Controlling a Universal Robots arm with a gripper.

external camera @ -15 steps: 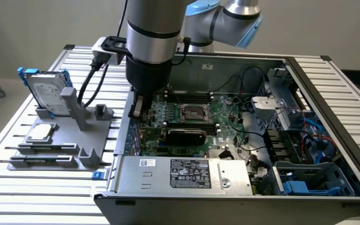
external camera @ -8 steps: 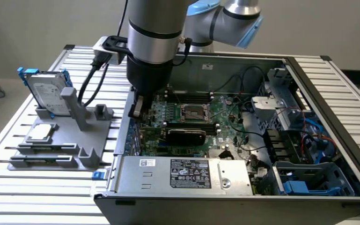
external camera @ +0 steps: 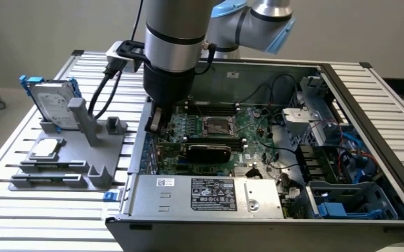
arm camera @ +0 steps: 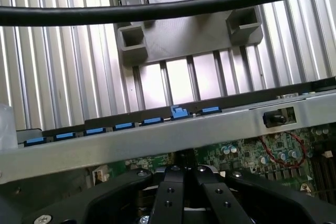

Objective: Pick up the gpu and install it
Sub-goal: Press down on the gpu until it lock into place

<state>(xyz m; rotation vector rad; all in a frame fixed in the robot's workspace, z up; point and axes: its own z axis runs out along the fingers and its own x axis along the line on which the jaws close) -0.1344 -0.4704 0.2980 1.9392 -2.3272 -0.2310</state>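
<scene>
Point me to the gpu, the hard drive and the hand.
gpu (external camera: pixel 209 152): exterior view, black cooler face.
hard drive (external camera: pixel 50 102): exterior view, silver face, standing in the grey holder.
hand (arm camera: pixel 185 174): wrist view, between its black fingertips.

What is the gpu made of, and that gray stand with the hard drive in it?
The gpu lies in the computer case. Its top looks like glossy black plastic, since it shines softly; its board is hidden here. The gray stand looks like matte plastic, dull and even-colored, possibly printed. The hard drive has a silvery, metal-looking face and a blue plastic-looking frame.
</scene>
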